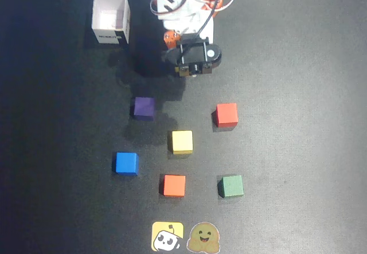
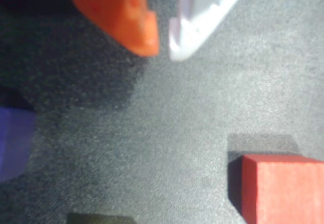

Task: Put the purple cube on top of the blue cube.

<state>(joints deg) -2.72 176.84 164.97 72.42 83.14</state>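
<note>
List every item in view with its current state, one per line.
end effector: nearly shut, empty, above the mat.
purple cube: flat on the mat, unstacked.
blue cube: on the mat, nothing on top.
yellow cube: on the mat, alone.
red cube: on the mat, alone.
white box: upright, open, looks empty.

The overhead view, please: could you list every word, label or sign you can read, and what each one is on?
White box: a dark strip with lettering on its front, too blurred to read.
Yellow sticker: a cartoon face, no words.
Tan sticker: a smiling face, no words.
The cubes are plain, and the wrist view shows no text.
</note>
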